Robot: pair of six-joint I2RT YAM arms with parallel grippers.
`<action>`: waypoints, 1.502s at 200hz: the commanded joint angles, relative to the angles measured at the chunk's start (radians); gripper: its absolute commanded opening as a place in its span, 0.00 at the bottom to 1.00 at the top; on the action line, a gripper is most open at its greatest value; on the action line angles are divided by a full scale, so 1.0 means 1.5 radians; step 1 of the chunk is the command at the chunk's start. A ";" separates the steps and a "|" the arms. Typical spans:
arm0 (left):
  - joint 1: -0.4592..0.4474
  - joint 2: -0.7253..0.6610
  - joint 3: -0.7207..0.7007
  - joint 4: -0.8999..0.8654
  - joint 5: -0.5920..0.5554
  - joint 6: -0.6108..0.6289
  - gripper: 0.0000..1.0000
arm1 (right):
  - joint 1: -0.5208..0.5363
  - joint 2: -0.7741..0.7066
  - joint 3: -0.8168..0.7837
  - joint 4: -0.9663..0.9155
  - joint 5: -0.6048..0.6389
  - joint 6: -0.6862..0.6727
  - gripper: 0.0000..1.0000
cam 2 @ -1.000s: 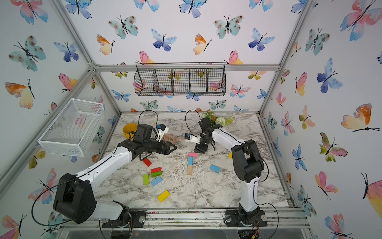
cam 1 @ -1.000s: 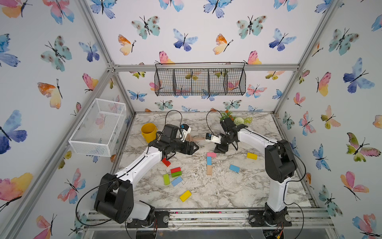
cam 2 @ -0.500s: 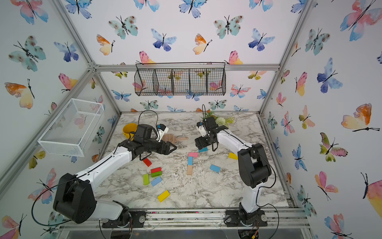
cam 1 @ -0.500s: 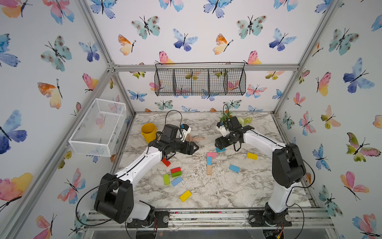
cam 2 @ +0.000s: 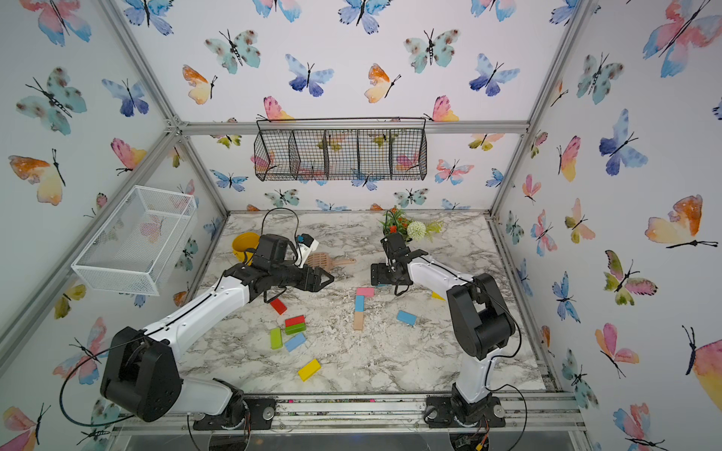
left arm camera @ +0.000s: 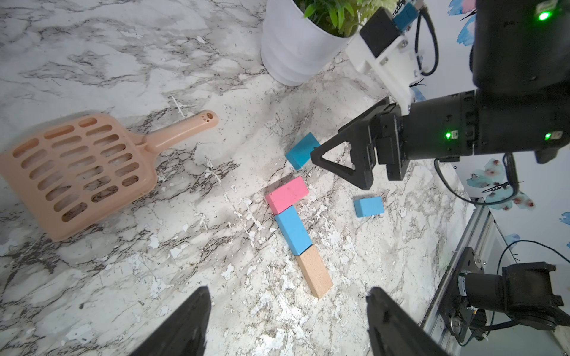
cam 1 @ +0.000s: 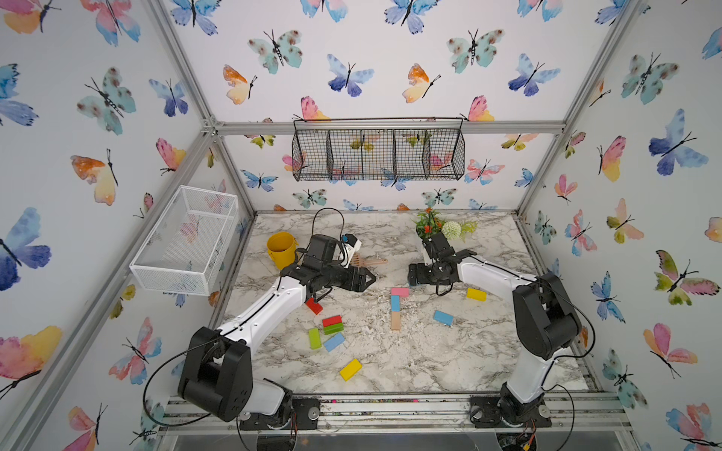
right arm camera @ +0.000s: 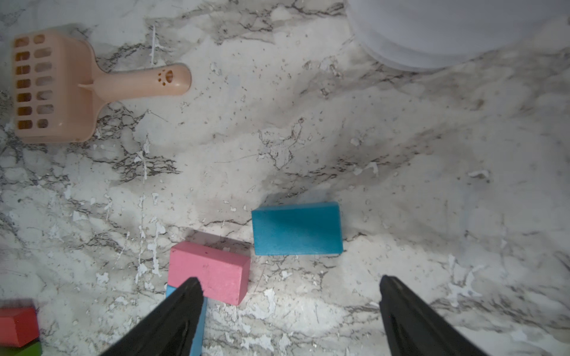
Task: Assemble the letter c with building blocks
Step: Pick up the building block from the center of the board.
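A pink block [cam 1: 399,291], a light blue block [cam 1: 395,303] and a tan block [cam 1: 395,321] lie end to end mid-table, the pink one turned crosswise at the far end. A teal block [right arm camera: 296,228] lies flat just past the pink block [right arm camera: 209,271], corner near corner with a small gap. My right gripper [right arm camera: 289,279] hangs open over this spot and holds nothing; in both top views it hides most of the teal block. To the left of the blocks my left gripper [left arm camera: 287,292] hovers open and empty. Red, green, blue and yellow blocks lie scattered nearer the front.
A tan slotted scoop [cam 1: 367,261] lies behind the left gripper, with a yellow cup [cam 1: 281,249] further left. A white plant pot [left arm camera: 293,52] stands at the back right. Loose blocks: yellow [cam 1: 476,294], light blue [cam 1: 443,317], red [cam 1: 313,305], yellow [cam 1: 350,369].
My right gripper turned at the wrist and drew up from beside the pink block, open, leaving the teal block on the table. The left arm has not moved.
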 commanded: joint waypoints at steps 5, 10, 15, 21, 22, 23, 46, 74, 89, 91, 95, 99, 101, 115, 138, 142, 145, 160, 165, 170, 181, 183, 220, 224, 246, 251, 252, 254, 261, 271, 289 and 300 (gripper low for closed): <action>-0.003 -0.007 0.016 -0.011 0.003 0.001 0.80 | 0.006 0.030 0.017 0.011 0.003 0.023 0.89; -0.002 -0.007 0.016 -0.011 0.003 0.001 0.80 | 0.008 0.033 0.022 0.008 0.011 0.024 0.89; -0.003 -0.008 0.016 -0.011 0.003 0.001 0.80 | 0.009 0.038 0.027 0.003 0.019 0.024 0.89; -0.002 -0.007 0.016 -0.011 0.003 0.001 0.80 | 0.010 0.043 0.034 -0.006 0.030 0.023 0.89; -0.002 -0.007 0.016 -0.011 0.003 0.001 0.80 | 0.010 0.044 0.035 -0.007 0.032 0.023 0.89; -0.002 -0.007 0.016 -0.011 0.003 0.001 0.80 | 0.010 0.045 0.036 -0.008 0.034 0.023 0.90; -0.003 -0.007 0.017 -0.011 0.006 0.001 0.80 | 0.012 0.063 0.051 -0.021 0.057 0.024 0.90; -0.003 -0.008 0.017 -0.011 0.009 0.000 0.80 | 0.012 0.080 0.055 -0.015 0.047 0.017 0.85; -0.004 -0.011 0.015 -0.011 0.009 0.000 0.80 | 0.013 0.088 0.055 -0.014 0.043 0.016 0.83; -0.004 -0.012 0.014 -0.011 0.008 0.000 0.80 | 0.012 0.088 0.054 -0.014 0.043 0.015 0.83; -0.003 -0.013 0.014 -0.011 0.007 0.000 0.80 | 0.013 0.090 0.053 -0.013 0.044 0.016 0.83; -0.003 -0.014 0.014 -0.011 0.007 0.000 0.80 | 0.014 0.090 0.051 -0.012 0.045 0.016 0.83; -0.004 -0.014 0.013 -0.011 0.007 0.000 0.80 | 0.014 0.091 0.051 -0.011 0.046 0.016 0.83; -0.004 -0.012 0.012 -0.011 0.009 -0.001 0.80 | 0.014 0.092 0.048 -0.005 0.043 0.015 0.83; -0.006 -0.012 0.010 -0.011 0.013 -0.006 0.80 | 0.016 0.103 0.056 -0.009 0.042 0.011 0.83; -0.007 -0.012 0.010 -0.011 0.013 -0.007 0.80 | 0.018 0.105 0.058 -0.010 0.045 0.009 0.83; -0.007 -0.012 0.010 -0.010 0.014 -0.008 0.80 | 0.017 0.106 0.058 -0.010 0.045 0.009 0.83; -0.012 -0.010 0.010 -0.010 0.015 -0.012 0.80 | 0.017 0.110 0.064 -0.016 0.050 0.006 0.83; -0.014 -0.009 0.009 -0.011 0.015 -0.013 0.80 | 0.018 0.112 0.066 -0.018 0.052 0.006 0.83; -0.016 -0.008 0.008 -0.010 0.016 -0.015 0.80 | 0.018 0.113 0.066 -0.019 0.054 0.003 0.82; -0.022 -0.008 0.008 -0.011 0.016 -0.017 0.80 | 0.018 0.115 0.069 -0.021 0.053 -0.001 0.81; -0.023 -0.008 0.008 -0.011 0.016 -0.017 0.80 | 0.018 0.115 0.070 -0.022 0.054 -0.001 0.81; -0.026 -0.019 0.004 -0.010 0.012 -0.019 0.81 | 0.019 0.117 0.073 -0.024 0.057 -0.012 0.78; -0.026 -0.021 0.003 -0.010 0.011 -0.019 0.81 | 0.018 0.117 0.073 -0.025 0.057 -0.013 0.77; -0.026 -0.029 -0.004 -0.012 0.004 -0.015 0.81 | 0.020 0.116 0.072 -0.026 0.058 -0.017 0.70; -0.026 -0.031 -0.004 -0.013 0.002 -0.013 0.81 | 0.021 0.115 0.072 -0.027 0.058 -0.017 0.68; -0.026 -0.031 -0.004 -0.013 0.002 -0.014 0.81 | 0.021 0.115 0.072 -0.026 0.058 -0.017 0.68; -0.026 -0.032 -0.004 -0.014 0.000 -0.012 0.81 | 0.021 0.115 0.071 -0.026 0.058 -0.018 0.68; -0.026 -0.034 -0.003 -0.017 -0.001 -0.009 0.81 | 0.022 0.116 0.072 -0.026 0.058 -0.019 0.67; -0.026 -0.038 -0.003 -0.021 -0.002 -0.003 0.81 | 0.022 0.117 0.073 -0.030 0.057 -0.020 0.67; -0.026 -0.043 -0.006 -0.021 -0.029 -0.001 0.81 | 0.025 0.124 0.079 -0.037 0.057 -0.023 0.67; -0.026 -0.044 -0.008 -0.020 -0.028 -0.001 0.81 | 0.027 0.129 0.083 -0.042 0.059 -0.025 0.67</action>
